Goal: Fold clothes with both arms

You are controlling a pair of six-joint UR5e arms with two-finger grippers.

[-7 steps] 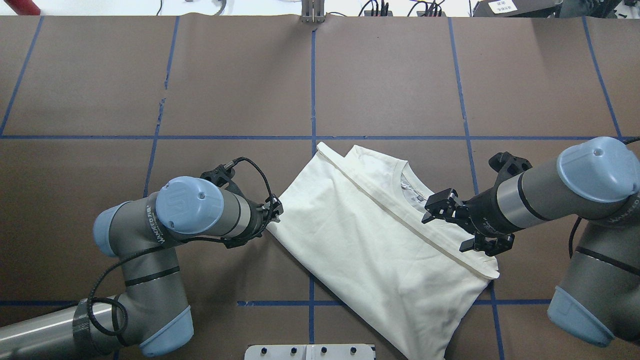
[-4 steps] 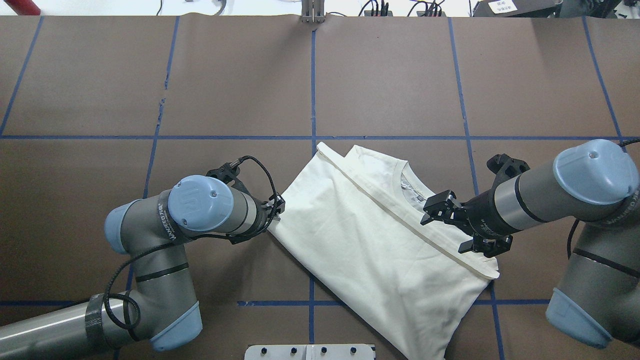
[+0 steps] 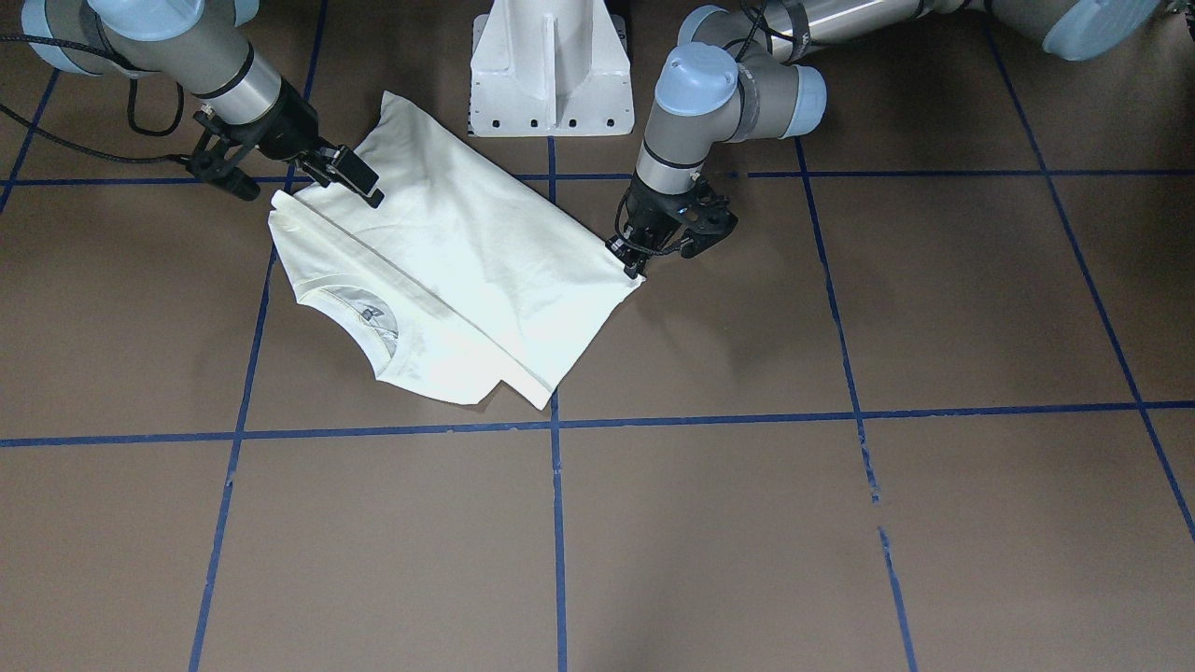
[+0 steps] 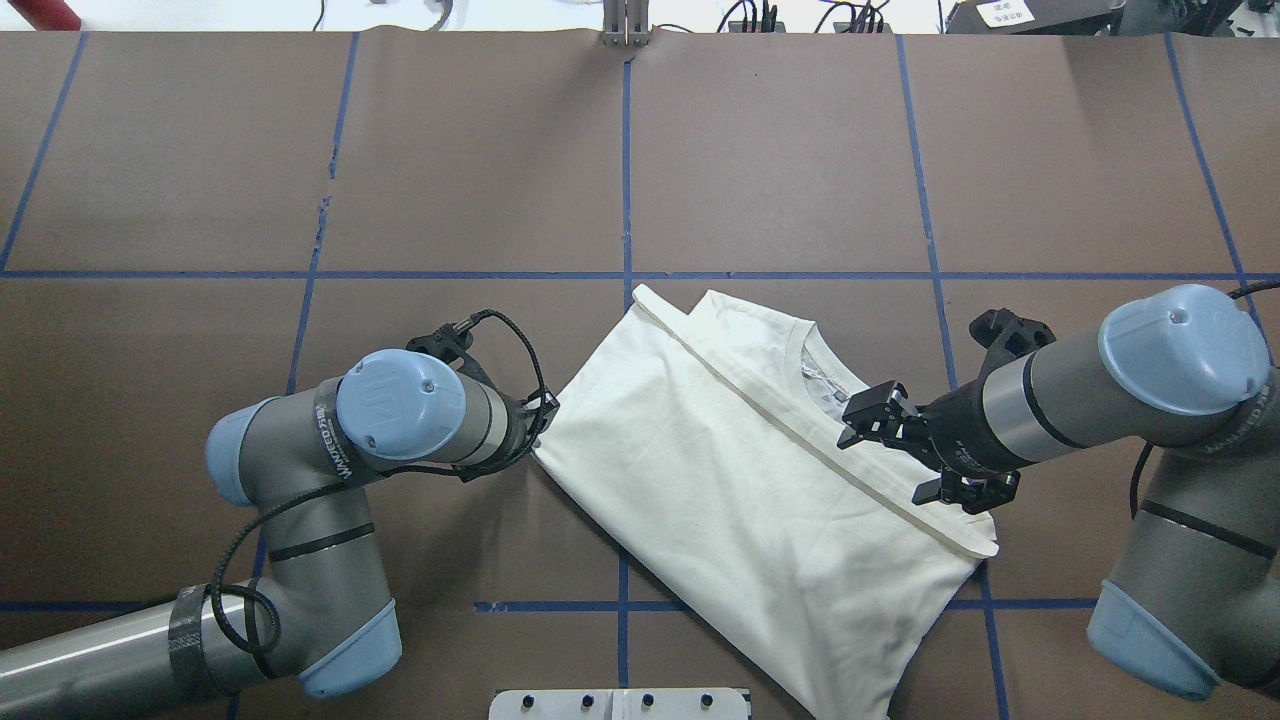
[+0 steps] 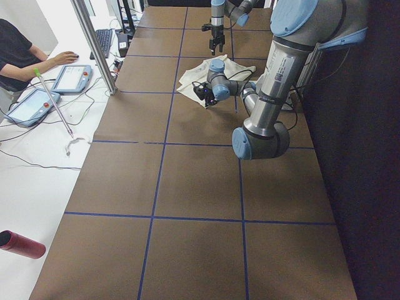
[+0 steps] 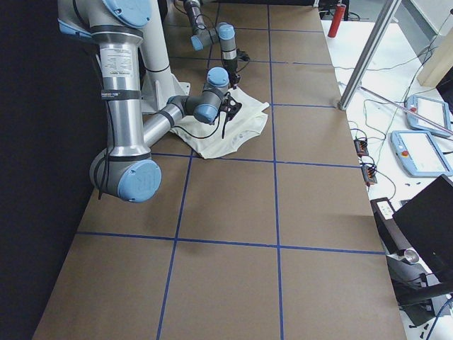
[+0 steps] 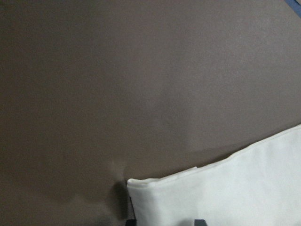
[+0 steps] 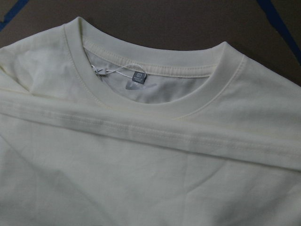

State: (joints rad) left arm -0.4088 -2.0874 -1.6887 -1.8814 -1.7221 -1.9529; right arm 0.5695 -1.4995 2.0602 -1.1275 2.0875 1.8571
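Overhead exterior shows the cream T-shirt (image 4: 740, 490) folded and lying flat on the brown surface (image 4: 480, 160), right of centre in the lower half of the frame, with its neckline (image 8: 155, 101) toward the right. The left tool (image 3: 631, 259) sits at the shirt's leftmost corner. The left wrist view shows its two dark fingertips (image 7: 200, 221) standing slightly apart there, one over the cloth; it is nearly shut and still closing. The right tool (image 4: 905, 452) hangs over the neckline side with its jaws spread wide, holding nothing.
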